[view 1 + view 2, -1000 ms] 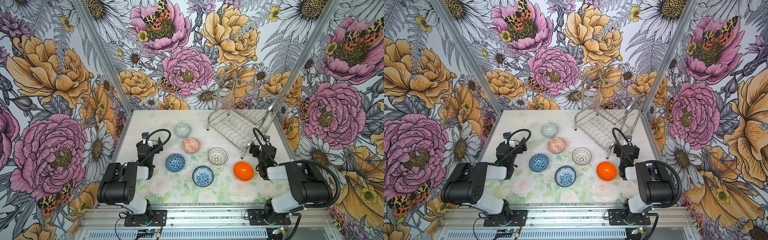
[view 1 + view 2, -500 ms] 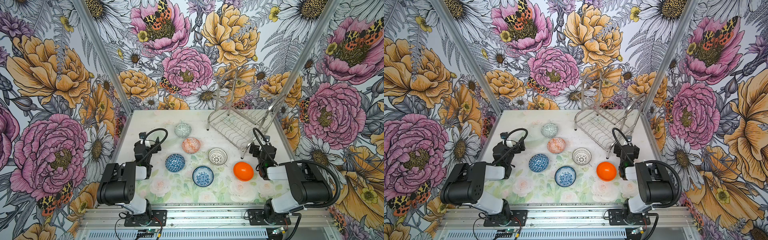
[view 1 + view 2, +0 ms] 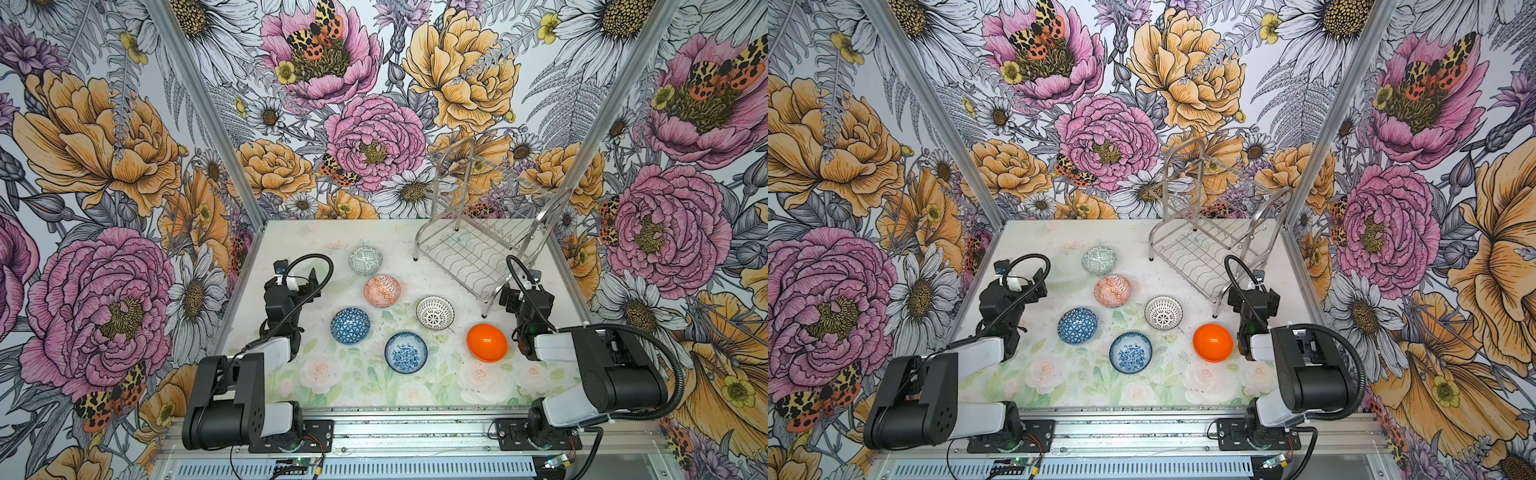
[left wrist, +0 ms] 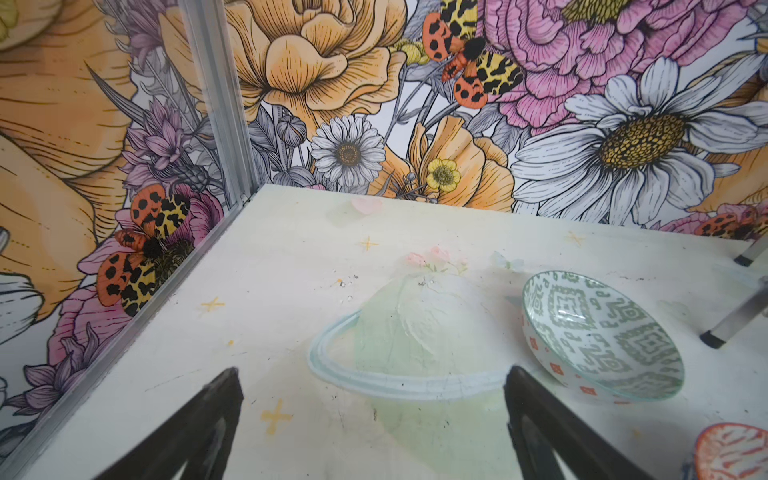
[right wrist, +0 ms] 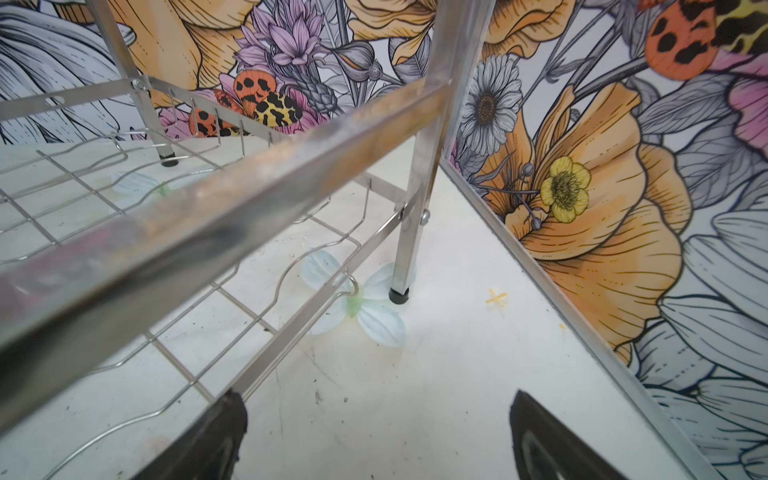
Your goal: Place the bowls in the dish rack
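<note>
Both top views: all six bowls are sitting loose on the table (image 3: 374,386), none in the dish rack (image 3: 478,253) yet. Nearest you, the blue floral bowl (image 3: 406,352) is lying well apart from the rack, off its near left side. The glossy orange bowl (image 3: 486,343) is sitting just in front of the rack's near corner leg.

You are holding the right gripper (image 5: 376,397) right at that same leg, beside the orange bowl. It is spread wide and gripping nothing. In the right wrist view one jaw is sitting just beside the rack's lower rail; can't tell whether it is touching.

The blue triangle bowl (image 3: 350,326) is lying well left of the rack, and the lattice bowl (image 3: 435,312) is sitting near the rack's near left edge.

You are holding the left gripper (image 4: 372,376) well left of the rack, also wide open and empty, over bare table.

The orange-white bowl (image 3: 382,291) is sitting left of the rack. The grey-green bowl (image 3: 365,260) is sitting just beyond it, near the rack's left leg.

The rack is standing upright in the far right corner.
</note>
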